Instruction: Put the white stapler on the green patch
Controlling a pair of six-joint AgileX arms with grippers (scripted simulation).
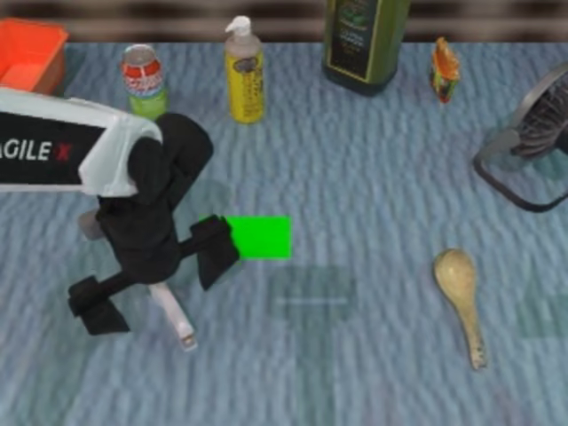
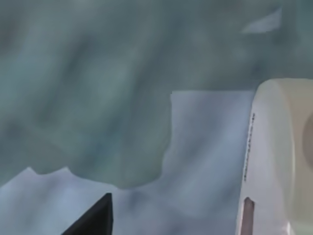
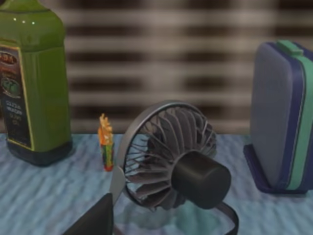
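Observation:
The white stapler (image 1: 174, 312) lies on the cloth at the left, its greyish tip pointing toward the table's front edge. My left gripper (image 1: 155, 280) hangs over it, open, one dark finger (image 1: 96, 307) to its left and the other (image 1: 216, 251) to its right. That right finger covers the left end of the green patch (image 1: 259, 237). In the left wrist view the stapler (image 2: 274, 156) fills one side, close up, apart from the one finger (image 2: 95, 219) that shows. My right gripper (image 3: 156, 227) is out of the top view and parked beside the fan, open.
Along the back stand an orange bin (image 1: 27, 53), a can (image 1: 145, 80), a yellow pump bottle (image 1: 244, 71), a dark green bottle (image 1: 364, 40) and a small orange item (image 1: 445, 69). A fan (image 1: 532, 133) is at the right. A beige spoon (image 1: 461, 297) lies front right.

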